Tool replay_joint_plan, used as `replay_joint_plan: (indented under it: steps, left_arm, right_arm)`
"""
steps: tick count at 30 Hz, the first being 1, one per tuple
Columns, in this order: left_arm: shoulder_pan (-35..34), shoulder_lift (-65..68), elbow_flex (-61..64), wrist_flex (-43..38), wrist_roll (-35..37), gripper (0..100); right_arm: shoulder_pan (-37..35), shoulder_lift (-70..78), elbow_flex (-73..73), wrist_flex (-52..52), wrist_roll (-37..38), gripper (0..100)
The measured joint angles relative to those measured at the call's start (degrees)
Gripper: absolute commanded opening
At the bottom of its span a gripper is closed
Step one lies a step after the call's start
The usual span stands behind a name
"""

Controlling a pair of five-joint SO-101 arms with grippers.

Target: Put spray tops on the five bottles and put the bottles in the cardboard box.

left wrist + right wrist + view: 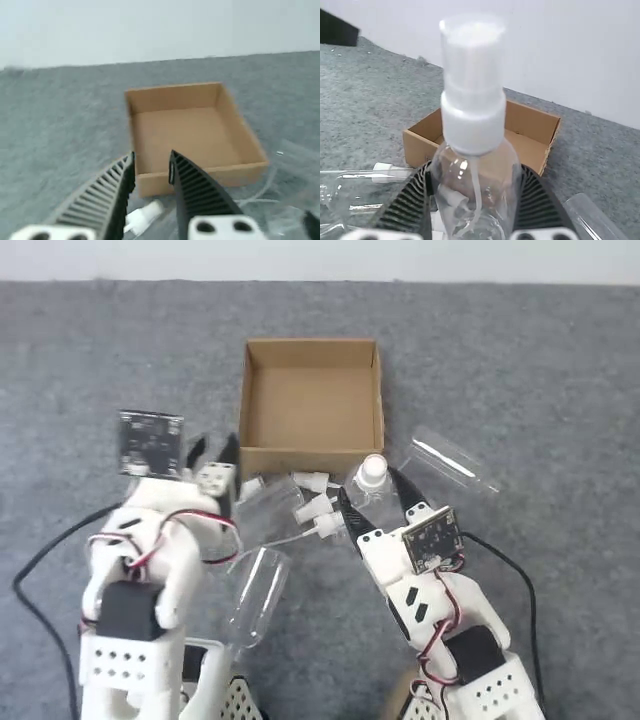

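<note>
The box [300, 460] is showing matt brown cardboard; the bottle [475, 195] is gleaming as clear glossy plastic; the tabletop [100, 360] is showing rough grey carpet.

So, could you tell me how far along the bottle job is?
Done: one spray top is on a bottle. In hand: the right gripper holds that bottle upright. Left: the cardboard box is empty, and bare bottles and loose spray tops lie near it.
</note>
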Motion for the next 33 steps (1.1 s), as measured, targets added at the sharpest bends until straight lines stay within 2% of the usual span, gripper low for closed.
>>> replay_joint_plan:
  steps: [4, 10, 17, 23, 33]
  left_arm:
    - [-6.9, 0.0, 0.3, 0.6, 0.0, 10]
    - [-13.6, 0.0, 9.4, -2.5, 0.0, 10]
    - [-14.9, 0.0, 20.0, -12.1, 0.0, 10]
    - [-18.3, 0.0, 21.2, -13.5, 0.0, 10]
    - [-18.6, 0.0, 24.0, -16.1, 0.0, 10]
  right_arm:
    - [-0.1, 0.0, 0.0, 0.0, 0.0, 2.0]
    - [-0.1, 0.0, 0.0, 0.0, -2.6, 2.0]
    - [-0.1, 0.0, 0.0, 0.0, -3.4, 2.4]
    - [-0.1, 0.0, 0.0, 0.0, -3.4, 2.4]
    - [-0.1, 0.0, -6.2, 0.0, -3.4, 2.0]
